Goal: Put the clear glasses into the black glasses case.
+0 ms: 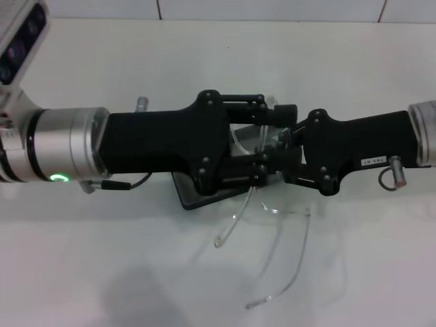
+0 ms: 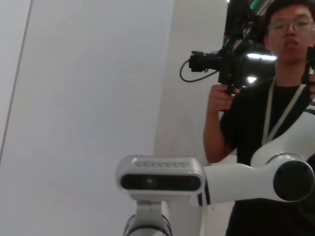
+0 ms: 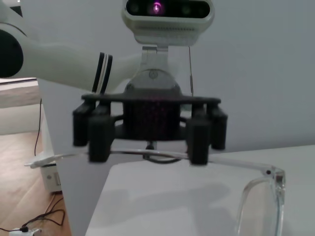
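The clear glasses (image 1: 304, 242) are in the air above the middle of the white table, their two thin arms reaching toward me and casting shadows on the tabletop. Their front is held by my right gripper. My left gripper (image 1: 267, 139) comes in from the left and stands open, its fingers wide apart. In the right wrist view one arm of the glasses (image 3: 258, 194) runs across the left gripper (image 3: 149, 147) at its fingertips. The black glasses case (image 1: 193, 195) lies under the left gripper, mostly hidden. My right gripper (image 1: 289, 153) comes in from the right and faces the left one at the glasses' front.
The white table (image 1: 102, 272) spreads all around, with a tiled wall at its far edge. The left wrist view points at my right wrist camera (image 2: 160, 179) and a person (image 2: 275, 113) filming. The table's edge, the floor and some cables (image 3: 44, 216) show in the right wrist view.
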